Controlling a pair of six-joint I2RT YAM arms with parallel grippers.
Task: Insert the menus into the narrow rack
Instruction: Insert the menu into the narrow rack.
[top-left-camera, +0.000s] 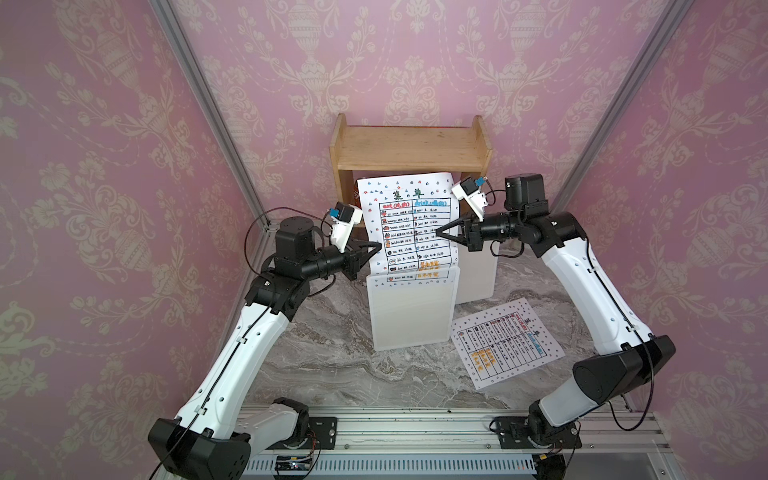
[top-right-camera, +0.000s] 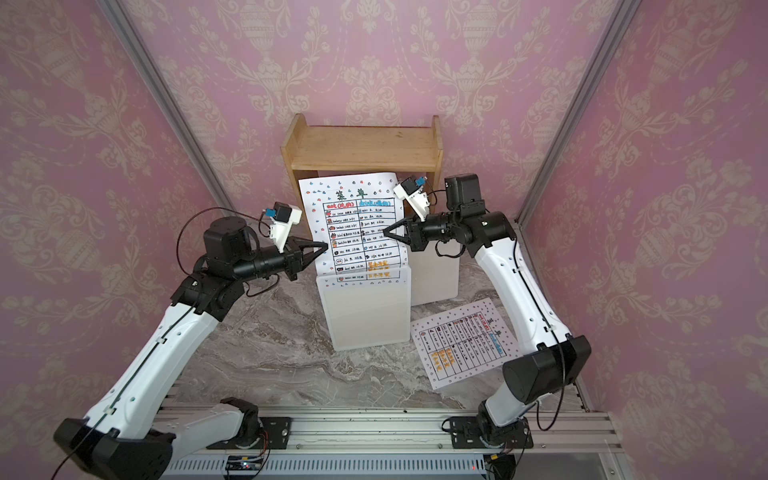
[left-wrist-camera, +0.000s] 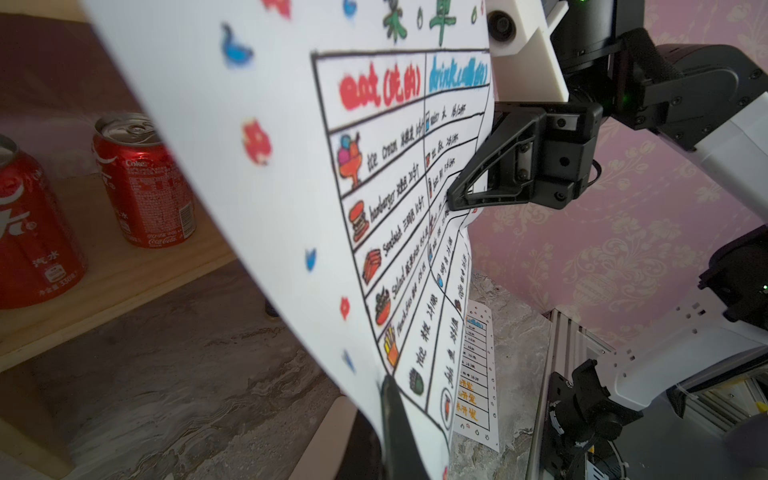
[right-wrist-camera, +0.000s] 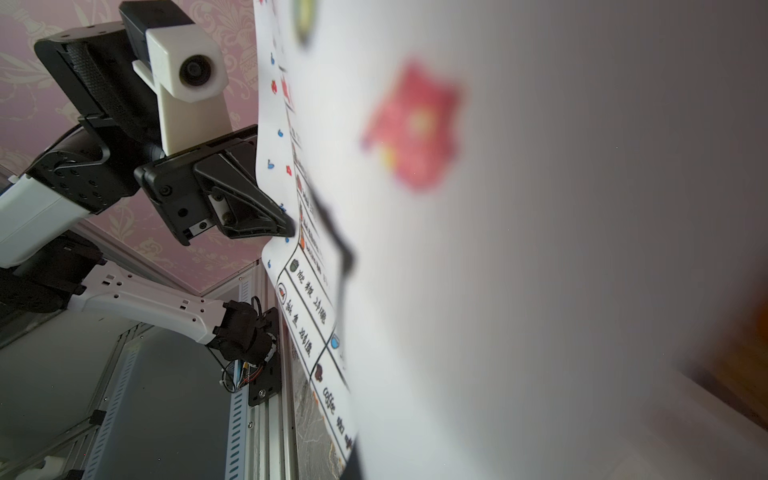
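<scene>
The marbled worktop is carrying a wooden shelf at the back wall, and the white rack is standing in front of it. The upright menu is resting with its lower edge inside the rack, showing through the frosted front. The second menu is lying flat near the rack's right side. The left end effector and right end effector are pinching the upright menu's opposite side edges, jaws closed on the paper. Red cans are sitting on the shelf.

Lab mock-up booth: wallpapered panels, aluminium frame, mounting rail.
</scene>
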